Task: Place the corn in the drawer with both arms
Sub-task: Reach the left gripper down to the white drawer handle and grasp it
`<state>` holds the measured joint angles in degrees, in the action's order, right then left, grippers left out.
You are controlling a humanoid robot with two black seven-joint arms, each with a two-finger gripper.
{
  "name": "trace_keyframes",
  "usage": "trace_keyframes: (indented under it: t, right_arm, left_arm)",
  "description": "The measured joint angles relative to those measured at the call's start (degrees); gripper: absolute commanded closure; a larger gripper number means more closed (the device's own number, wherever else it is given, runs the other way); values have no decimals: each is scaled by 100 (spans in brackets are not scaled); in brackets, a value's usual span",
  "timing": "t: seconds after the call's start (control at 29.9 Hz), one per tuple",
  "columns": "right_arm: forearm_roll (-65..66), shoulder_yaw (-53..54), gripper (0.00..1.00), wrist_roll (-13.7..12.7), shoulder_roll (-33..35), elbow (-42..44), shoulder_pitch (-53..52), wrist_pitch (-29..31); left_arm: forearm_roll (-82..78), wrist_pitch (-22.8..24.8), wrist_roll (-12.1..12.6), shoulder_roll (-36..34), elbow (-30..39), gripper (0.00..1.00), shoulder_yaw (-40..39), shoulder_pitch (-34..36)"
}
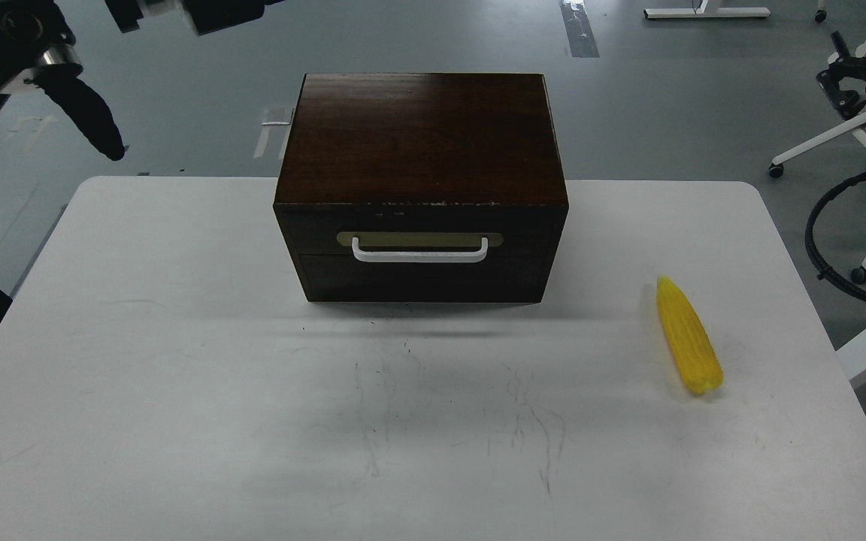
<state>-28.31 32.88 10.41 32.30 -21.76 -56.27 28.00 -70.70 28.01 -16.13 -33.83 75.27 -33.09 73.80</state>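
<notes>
The corn is a bright yellow cob lying on the white table at the right, pointed tip toward the far side. The drawer of the dark brown box is shut, its white bar handle facing me. My left gripper hangs high at the far left, well away from the box; its fingers are out of view, and only dark parts of the arm and wrist show. My right gripper is a dark shape at the far right edge, off the table and far from the corn. Neither holds anything.
The box stands at the table's far middle. A black cable loop hangs by the table's right edge. White chair legs on castors stand on the grey floor at the right. Faint scratch marks cross the table's front middle.
</notes>
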Motion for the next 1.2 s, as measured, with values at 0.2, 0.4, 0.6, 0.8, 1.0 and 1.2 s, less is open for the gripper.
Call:
trace_keyframes:
  t: [0.2,0.4,0.6,0.8,1.0,1.2]
  right_arm:
    - [0,13,0,13,15,30,19,0]
    - [0,37,0,14,15,56,19,0]
    - [0,46,0,21,22,60,19,0]
    - [0,66,0,22,47,66,27,0]
    - [0,70,0,23,49,74,31,0]
    - [0,70,0,34,49,76,34,0]
  left_arm:
    - [-2230,-1,-70,594,208,18,1092,421]
    - [-2898,-1,-161,716,523,32,2357,867]
    - [-3996,-1,-175,1016,462,32,3288,1081]
    - [-4676,-1,-189,1058,426,31,3701,1096]
    - [-4880,-1,-189,1052,356,31,4026,1080]
    - [-4975,-1,-194,1035,225,30,4163,1021]
